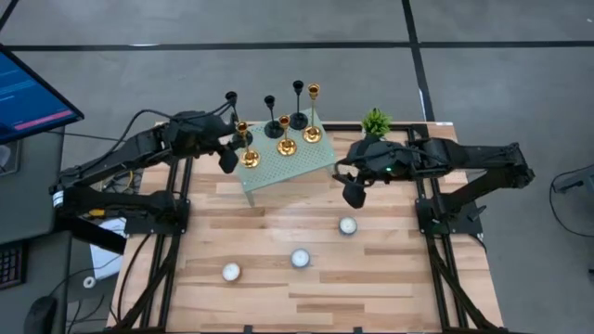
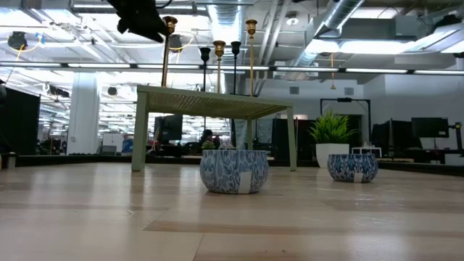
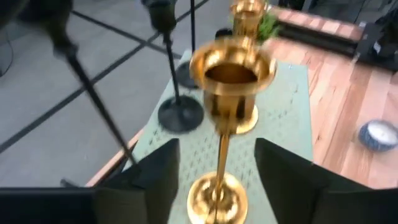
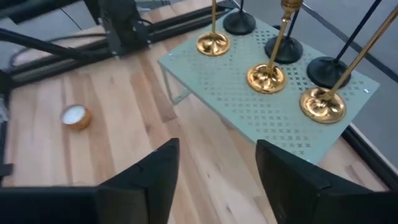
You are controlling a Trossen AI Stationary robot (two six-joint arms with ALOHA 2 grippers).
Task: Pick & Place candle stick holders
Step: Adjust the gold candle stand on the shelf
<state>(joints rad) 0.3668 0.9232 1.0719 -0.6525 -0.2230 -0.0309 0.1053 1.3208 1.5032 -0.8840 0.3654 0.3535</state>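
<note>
A small green perforated table (image 1: 278, 165) stands at the far middle of the wooden table. Three gold candle stick holders (image 1: 285, 146) and three black slim ones (image 1: 276, 127) stand on it upright on their round bases. My left gripper (image 3: 216, 155) is open at the green table's left end. Its fingers stand on either side of the stem of one gold holder (image 3: 231, 74) without touching it; that holder rests on its base (image 3: 214, 196). My right gripper (image 4: 217, 149) is open over the wood by the green table's right side, with nothing between its fingers.
Three tealights in patterned cups (image 1: 347, 225) (image 1: 300, 259) (image 1: 230, 272) lie on the near half of the wooden table. A small green potted plant (image 1: 375, 121) stands at the far right, behind my right gripper (image 1: 354, 193). A monitor (image 1: 28, 93) is off the table at left.
</note>
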